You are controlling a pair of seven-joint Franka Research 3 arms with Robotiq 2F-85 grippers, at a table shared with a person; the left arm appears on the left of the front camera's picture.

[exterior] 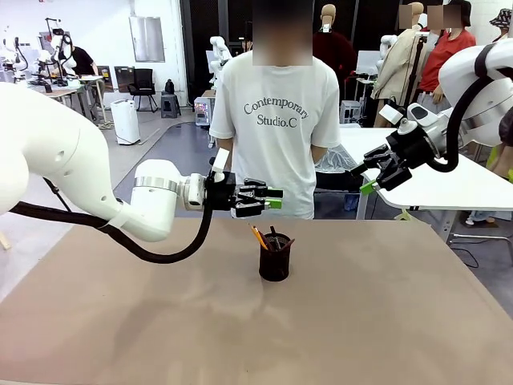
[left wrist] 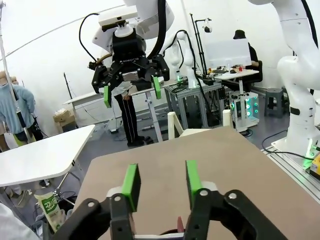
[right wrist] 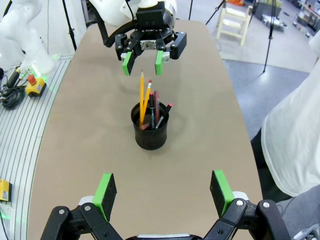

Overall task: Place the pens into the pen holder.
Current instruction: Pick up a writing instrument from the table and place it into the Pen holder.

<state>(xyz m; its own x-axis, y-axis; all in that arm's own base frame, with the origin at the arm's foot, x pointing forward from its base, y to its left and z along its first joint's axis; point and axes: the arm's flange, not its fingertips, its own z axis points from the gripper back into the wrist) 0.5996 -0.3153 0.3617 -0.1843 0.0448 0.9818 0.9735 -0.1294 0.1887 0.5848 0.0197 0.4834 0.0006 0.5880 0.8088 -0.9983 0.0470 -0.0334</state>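
Progress: judged near complete, since no pen lies loose on the table (exterior: pixel 385 321) and the pens (right wrist: pixel 150 102) stand together inside the pen holder (exterior: pixel 274 264).
Pens: yellow-orange pencil (right wrist: pixel 141 95) leaning tallest, thin reddish-brown pen (right wrist: pixel 156 107) beside it, and a black marker with a red tip (right wrist: pixel 165 114) tilted toward the rim; a further red-tipped yellow stick seems to stand among them.
Holder: black mesh cup, upright, near the middle of the table, slightly toward the far edge.
Left gripper (exterior: pixel 275 200): raised above and just left of the holder, green pads apart with nothing between them, which reads as a release just made.
Right gripper (exterior: pixel 370 178): high at the far right, well apart from the holder, jaws spread wide and empty.
Remaining: likely only drawing both arms away, as far as can be judged.
Surface: plain tan tabletop, matte and bare around the cup.
Person (exterior: pixel 276 120): in a white printed shirt, standing at the far side with arms down.
Room: open lab hall, white tables (exterior: pixel 449 180) at the far right, other work stations and a black chair (exterior: pixel 144 84) at the far left.
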